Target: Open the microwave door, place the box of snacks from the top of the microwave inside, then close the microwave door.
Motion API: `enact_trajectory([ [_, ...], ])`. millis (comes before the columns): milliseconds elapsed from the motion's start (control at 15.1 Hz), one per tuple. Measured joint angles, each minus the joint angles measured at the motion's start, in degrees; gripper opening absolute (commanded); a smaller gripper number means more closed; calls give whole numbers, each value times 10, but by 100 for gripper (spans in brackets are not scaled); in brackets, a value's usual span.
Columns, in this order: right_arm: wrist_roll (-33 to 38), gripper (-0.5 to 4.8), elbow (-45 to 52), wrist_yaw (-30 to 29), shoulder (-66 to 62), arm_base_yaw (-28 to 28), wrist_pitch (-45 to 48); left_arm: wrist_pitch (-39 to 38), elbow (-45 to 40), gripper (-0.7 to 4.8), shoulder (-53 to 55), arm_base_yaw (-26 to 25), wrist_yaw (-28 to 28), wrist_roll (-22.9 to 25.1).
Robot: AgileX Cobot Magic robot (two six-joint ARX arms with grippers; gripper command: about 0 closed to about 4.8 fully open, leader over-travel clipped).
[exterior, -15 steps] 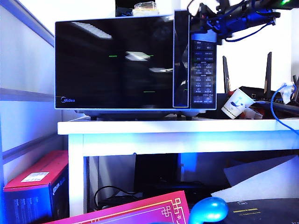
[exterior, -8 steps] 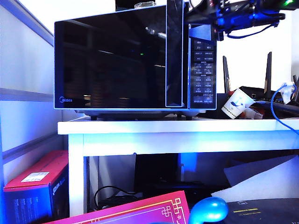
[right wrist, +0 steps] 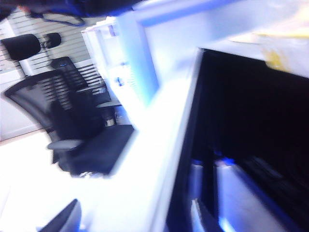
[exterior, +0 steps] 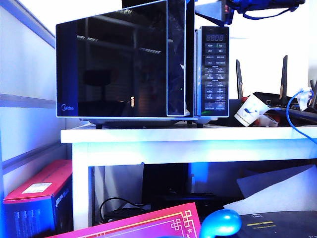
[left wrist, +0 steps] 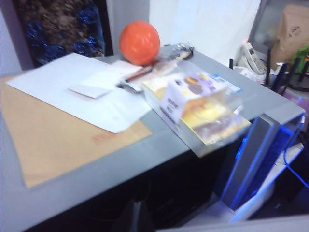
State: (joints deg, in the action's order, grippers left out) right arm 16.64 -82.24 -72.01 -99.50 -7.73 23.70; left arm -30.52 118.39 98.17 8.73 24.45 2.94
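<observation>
**Microwave door ajar, snack box on the roof**

The microwave (exterior: 143,62) stands on the white desk (exterior: 188,135), toward its left edge. The microwave door (exterior: 119,59) is swung partly open: its handle strip (exterior: 176,59) stands away from the button panel (exterior: 214,74), a dark gap shows between the two, and the lit display sits at the top of that panel.

The right arm reaches in above the panel at the top right corner of the microwave, with blue cabling around it. The right gripper (right wrist: 135,217) shows only as two blurred dark fingertips at the edge of its own wrist camera, one (right wrist: 63,220) against the pale floor and the other beside the dark door edge. There is space between them and nothing visible in that space; how wide they really stand I cannot tell through the blur.

The box of snacks (left wrist: 195,108) lies on the grey roof of the microwave, near the front edge, clear plastic over yellow contents. Behind it sits an orange ball (left wrist: 140,42), and to its left lie a white sheet of paper (left wrist: 82,89) and a brown envelope (left wrist: 58,130). The left gripper shows only as blurred dark fingertips, close together, at the bottom edge of its own camera's picture.

On the desk's right end a paper cup (exterior: 249,110) lies tipped beside a black router (exterior: 267,96).
</observation>
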Motion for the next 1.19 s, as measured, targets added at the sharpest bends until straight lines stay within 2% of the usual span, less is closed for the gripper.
enact_trajectory([
  [462,52,291,0,-47,0,2,0,11,0,-6,0,0,0,0],
  [990,61,279,-8,-49,16,-23,0,52,0,-6,36,3,-3,0],
  [1188,71,272,-8,-47,16,-29,-1,62,0,-6,64,7,14,0],
])
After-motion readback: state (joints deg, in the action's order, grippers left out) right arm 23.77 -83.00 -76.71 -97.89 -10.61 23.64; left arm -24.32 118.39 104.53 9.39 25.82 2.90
